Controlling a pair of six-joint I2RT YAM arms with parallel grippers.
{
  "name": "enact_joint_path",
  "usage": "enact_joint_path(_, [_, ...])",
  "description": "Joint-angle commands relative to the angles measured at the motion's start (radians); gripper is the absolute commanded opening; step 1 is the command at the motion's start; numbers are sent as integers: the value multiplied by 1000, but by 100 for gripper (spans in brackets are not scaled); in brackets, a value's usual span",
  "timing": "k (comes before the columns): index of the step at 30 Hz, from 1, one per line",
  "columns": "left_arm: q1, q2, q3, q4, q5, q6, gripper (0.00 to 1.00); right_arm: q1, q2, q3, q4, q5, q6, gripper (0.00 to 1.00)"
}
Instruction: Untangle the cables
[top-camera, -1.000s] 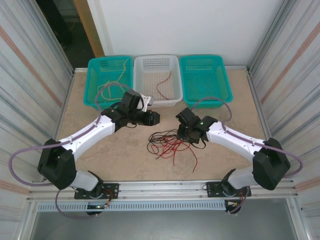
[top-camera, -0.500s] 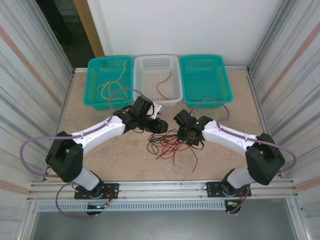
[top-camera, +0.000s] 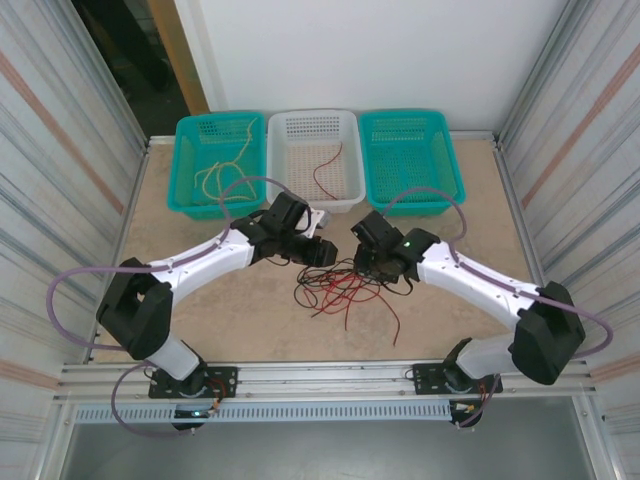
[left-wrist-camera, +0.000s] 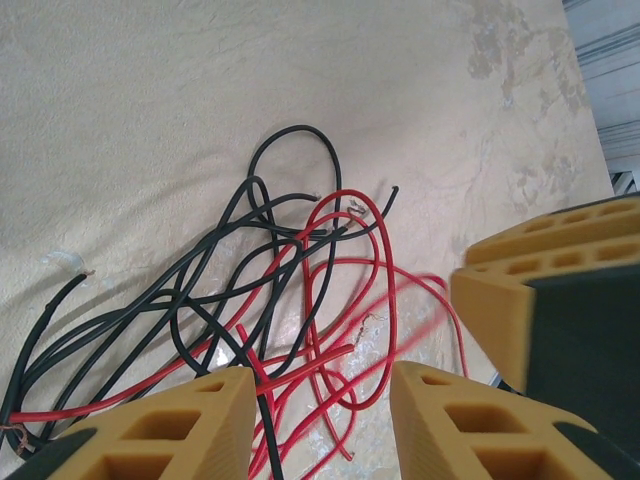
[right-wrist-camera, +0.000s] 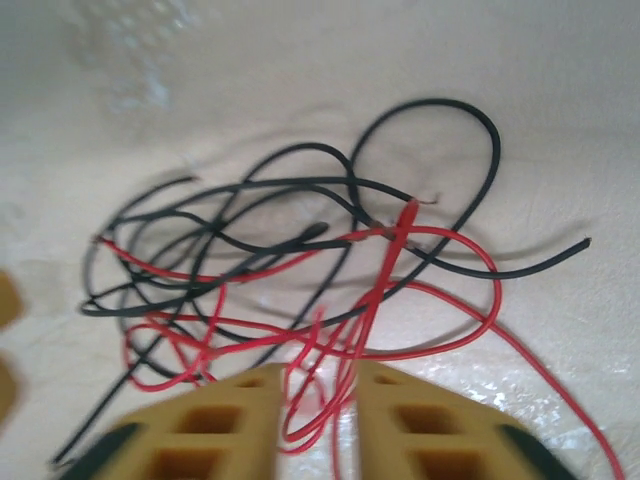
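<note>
On the table (top-camera: 200, 300), the white basket (top-camera: 277, 165) holds a red strand and the left teal basket (top-camera: 184, 170) a yellow one, so the sorting looks about midway. The cables (top-camera: 340, 288), red and black, lie knotted mid-table between both grippers. The left gripper (left-wrist-camera: 318, 378) hovers over them, jaws spread and empty. The right gripper (right-wrist-camera: 320, 385) shows a narrow gap with a red cable (right-wrist-camera: 392, 250) running into it; whether it is pinched cannot be told. The next move calls for securing one strand and drawing it free.

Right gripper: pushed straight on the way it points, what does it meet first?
Most likely the red cables lying right before the right gripper, then the table; depth is unclear.
</note>
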Motion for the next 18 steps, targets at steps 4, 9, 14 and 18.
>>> enact_joint_path(4, [-15, 13, 31, -23, 19, 23, 40, -76, -18, 26, -65, 8, -1, 55])
enact_joint_path(9, [-17, 11, 36, -39, 17, 32, 39, -137, 48, 9, -26, -76, 22, 50])
enact_joint_path(14, [-17, 8, 35, -47, 16, 39, 38, -151, 149, 14, -9, -108, 26, 37])
enact_joint_path(18, [-19, 7, 38, -49, 17, 40, 37, -149, 196, 9, 10, -122, 32, 31])
